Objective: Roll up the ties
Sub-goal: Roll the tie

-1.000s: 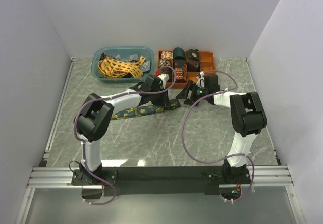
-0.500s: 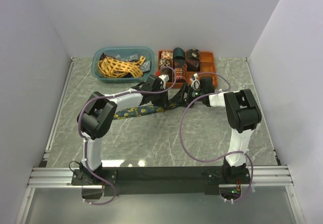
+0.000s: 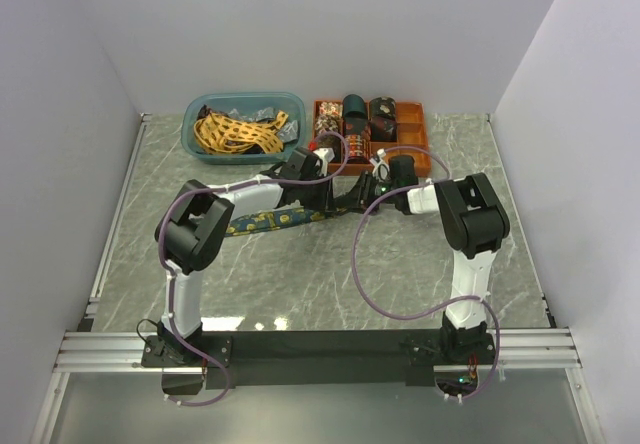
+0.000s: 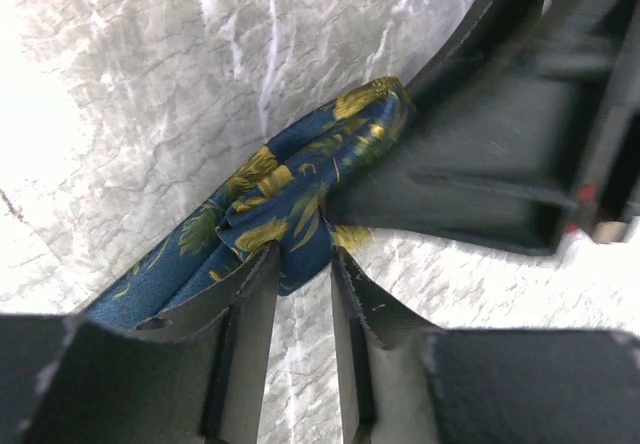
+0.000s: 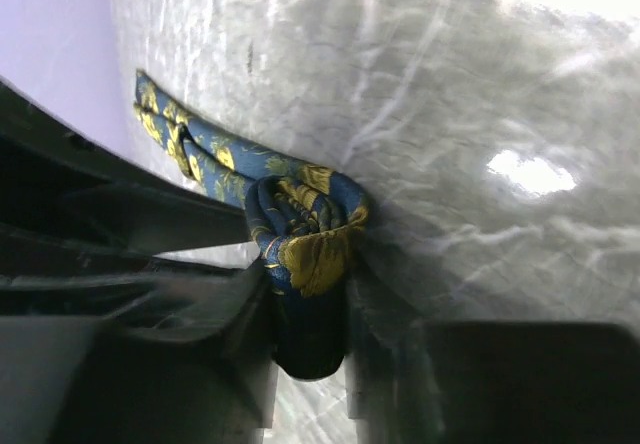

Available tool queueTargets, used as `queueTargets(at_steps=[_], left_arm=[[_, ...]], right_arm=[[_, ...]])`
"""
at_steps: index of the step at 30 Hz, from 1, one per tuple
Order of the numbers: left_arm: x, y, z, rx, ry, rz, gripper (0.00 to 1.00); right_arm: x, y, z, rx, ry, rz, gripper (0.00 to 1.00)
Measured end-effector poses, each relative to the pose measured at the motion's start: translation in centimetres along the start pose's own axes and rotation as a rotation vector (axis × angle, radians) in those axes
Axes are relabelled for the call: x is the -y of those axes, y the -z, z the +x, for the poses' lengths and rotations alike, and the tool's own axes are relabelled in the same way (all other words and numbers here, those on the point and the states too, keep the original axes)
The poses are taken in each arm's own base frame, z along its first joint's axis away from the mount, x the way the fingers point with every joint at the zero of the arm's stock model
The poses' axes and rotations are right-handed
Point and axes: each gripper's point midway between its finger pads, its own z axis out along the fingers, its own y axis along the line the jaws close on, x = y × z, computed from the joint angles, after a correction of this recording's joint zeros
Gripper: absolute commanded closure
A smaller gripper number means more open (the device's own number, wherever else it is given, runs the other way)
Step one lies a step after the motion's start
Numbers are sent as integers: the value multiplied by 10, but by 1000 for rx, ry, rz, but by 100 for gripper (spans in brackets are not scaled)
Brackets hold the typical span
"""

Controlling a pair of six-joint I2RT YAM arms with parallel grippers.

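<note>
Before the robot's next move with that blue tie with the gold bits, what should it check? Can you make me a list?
1. Grip of the left gripper on the navy tie: ok, fabric sits between its fingertips.
2. Grip of the right gripper on the rolled end: cannot tell. The roll sits between its fingers, but that view is blurred.
3. Roll begun: ok, a small coil shows.
4. Tail of the tie straight on the marble table: cannot tell, the left arm covers part.
5. Room in the orange tray: ok, a bare compartment shows on its right side.
</note>
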Motion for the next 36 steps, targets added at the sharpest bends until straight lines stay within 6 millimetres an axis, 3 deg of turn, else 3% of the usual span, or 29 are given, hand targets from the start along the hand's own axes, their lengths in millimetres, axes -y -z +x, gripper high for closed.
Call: queueTargets(at_steps=[5,6,11,15,18,21,26,31,36], left_arm=[[2,1,-1,7,4,12,55],[2,2,-1,8,5,12,49],[-8,20,-1,25,29,-33,31],[-36,50,-16,76,97,-94,14],[-66,78,-29,129,156,-149,7],[-96,108,-33,175,210,-227,3],[-128,140,-26,205,267,-331,3],[-159,157,-11,201,330,-414,4],[-176,162,2,183,365,-464,5]], right_arm=[[7,-2,1,1,-2,36,98],[7,-2,1,-1,1,41,100],[8,0,-1,-13,40,104,100],[12,9,-6,-13,101,210,100],[19,23,-14,-5,155,326,100],[27,42,-26,14,224,466,100],[36,74,-44,46,342,707,100],[40,90,-45,40,473,920,100],[29,95,-46,16,617,1109,100]])
